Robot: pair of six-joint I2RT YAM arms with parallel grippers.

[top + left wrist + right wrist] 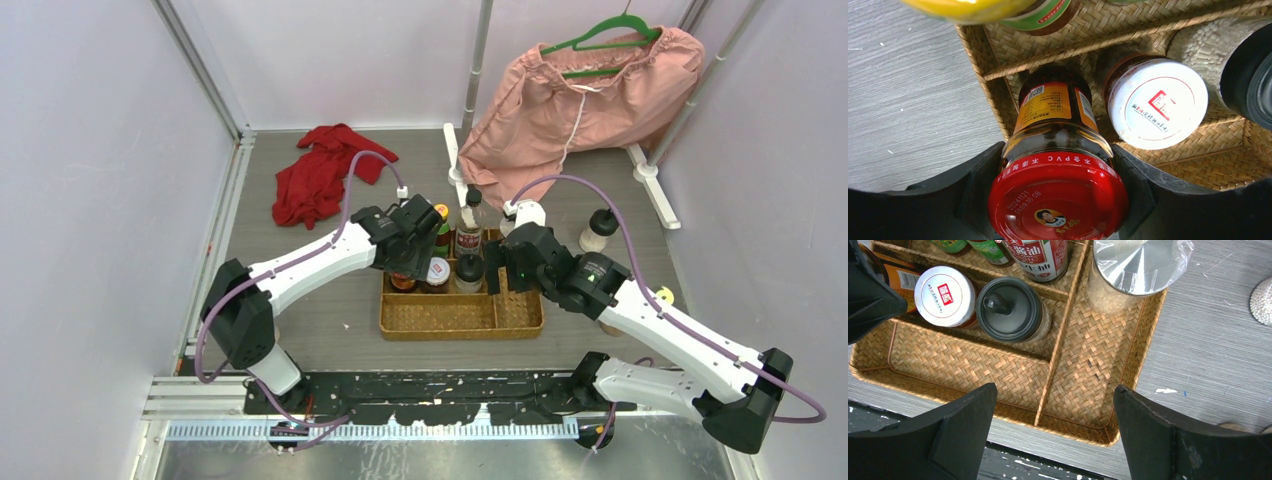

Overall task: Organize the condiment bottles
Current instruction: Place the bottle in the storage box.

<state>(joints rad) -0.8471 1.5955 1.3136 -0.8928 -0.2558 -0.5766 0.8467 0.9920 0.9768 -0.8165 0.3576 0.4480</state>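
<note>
In the left wrist view my left gripper (1057,152) is shut on a red-lidded jar (1058,197) with an orange label, one finger pressing each side of the glass. The jar's base is in the left compartment of the wicker tray (460,318). Beside it stand a white-lidded jar (1158,102) and a black-lidded shaker (1009,308). A yellow-capped, green-labelled sauce (968,7) and a tall black-capped bottle (470,222) stand in the back row. A silver-lidded jar (1133,260) sits at the tray's back right. My right gripper (1055,390) hangs open over the tray's front right, holding nothing.
A black-capped shaker (598,230) of white grains stands on the table right of the tray. A red cloth (320,175) lies at the back left. Pink shorts (580,100) hang on a green hanger at the back right. The tray's front compartments (973,365) hold nothing.
</note>
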